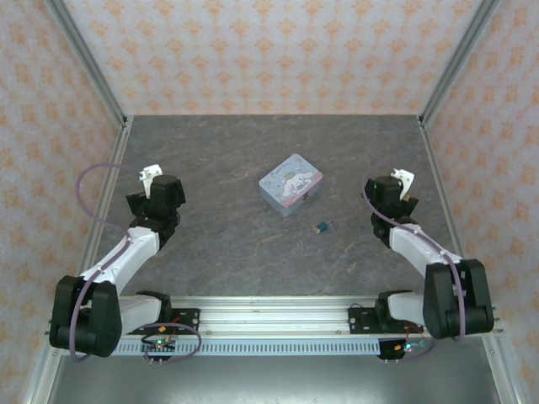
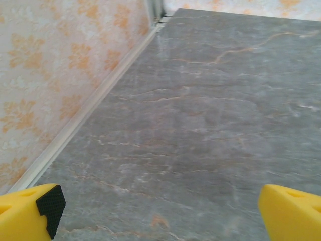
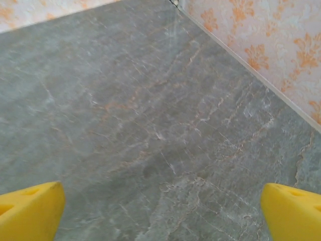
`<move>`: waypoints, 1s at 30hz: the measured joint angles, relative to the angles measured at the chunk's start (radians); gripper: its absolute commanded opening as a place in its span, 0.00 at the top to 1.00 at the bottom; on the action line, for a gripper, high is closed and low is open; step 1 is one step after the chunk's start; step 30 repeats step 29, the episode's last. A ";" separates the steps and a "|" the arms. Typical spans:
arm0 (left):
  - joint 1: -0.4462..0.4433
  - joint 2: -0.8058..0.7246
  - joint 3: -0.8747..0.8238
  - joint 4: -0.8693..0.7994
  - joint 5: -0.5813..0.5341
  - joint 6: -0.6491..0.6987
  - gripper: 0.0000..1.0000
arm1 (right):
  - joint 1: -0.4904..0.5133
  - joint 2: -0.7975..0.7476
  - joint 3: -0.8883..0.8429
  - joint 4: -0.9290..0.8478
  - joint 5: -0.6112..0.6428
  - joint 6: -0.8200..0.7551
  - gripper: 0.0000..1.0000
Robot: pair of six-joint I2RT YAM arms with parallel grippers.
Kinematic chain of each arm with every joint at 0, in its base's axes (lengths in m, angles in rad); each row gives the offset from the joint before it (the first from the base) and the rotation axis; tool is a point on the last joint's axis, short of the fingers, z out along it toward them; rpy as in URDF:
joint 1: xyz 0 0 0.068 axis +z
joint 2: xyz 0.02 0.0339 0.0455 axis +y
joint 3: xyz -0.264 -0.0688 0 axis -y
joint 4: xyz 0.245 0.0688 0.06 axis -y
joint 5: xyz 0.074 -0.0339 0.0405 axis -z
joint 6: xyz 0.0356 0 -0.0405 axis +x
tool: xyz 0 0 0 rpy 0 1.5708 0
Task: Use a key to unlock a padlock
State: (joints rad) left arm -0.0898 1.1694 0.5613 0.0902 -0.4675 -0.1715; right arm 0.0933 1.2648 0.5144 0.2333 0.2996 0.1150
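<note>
**Work surface.** The table is a flat slab with a grey, marble-like finish crossed by thin pale and rust-coloured veins. Matte wall panels printed with an orange floral motif enclose it on three sides. A ribbed aluminium rail runs along the near edge.

**Task item.** The padlock is a tiny dark teal body lying on the bare table just in front of and to the right of the tin box, apart from it. It sits nearer the right arm than the left. At this size its shackle and any key beside it cannot be made out.

**Tin box.** Rectangular with rounded corners, it has a pale blue lid with a pink-and-white cartoon print. It lies flat, turned slightly askew.

**Left gripper**. The wedge-shaped yellow fingers stand wide apart, and one carries a black ribbed pad. Only bare stone lies between them, close to the left wall.

**Right gripper**. The smooth yellow fingers are spread wide with nothing between them, over bare stone near the right wall.
</note>
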 measured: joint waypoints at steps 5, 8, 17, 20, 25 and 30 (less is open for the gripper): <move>0.019 0.100 -0.096 0.256 0.082 0.048 0.00 | -0.011 0.092 -0.130 0.297 -0.023 -0.068 0.01; 0.026 0.180 -0.135 0.397 0.153 0.080 0.00 | -0.024 0.190 -0.188 0.497 -0.071 -0.103 0.01; 0.027 0.333 -0.156 0.591 0.285 0.138 0.00 | -0.073 0.277 -0.120 0.567 -0.225 -0.139 0.01; 0.027 0.333 -0.156 0.611 0.300 0.146 0.00 | -0.072 0.275 -0.120 0.569 -0.225 -0.139 0.01; 0.027 0.333 -0.156 0.622 0.308 0.147 0.00 | -0.072 0.275 -0.120 0.568 -0.225 -0.139 0.01; 0.027 0.333 -0.156 0.626 0.308 0.147 0.00 | -0.072 0.275 -0.119 0.568 -0.226 -0.139 0.01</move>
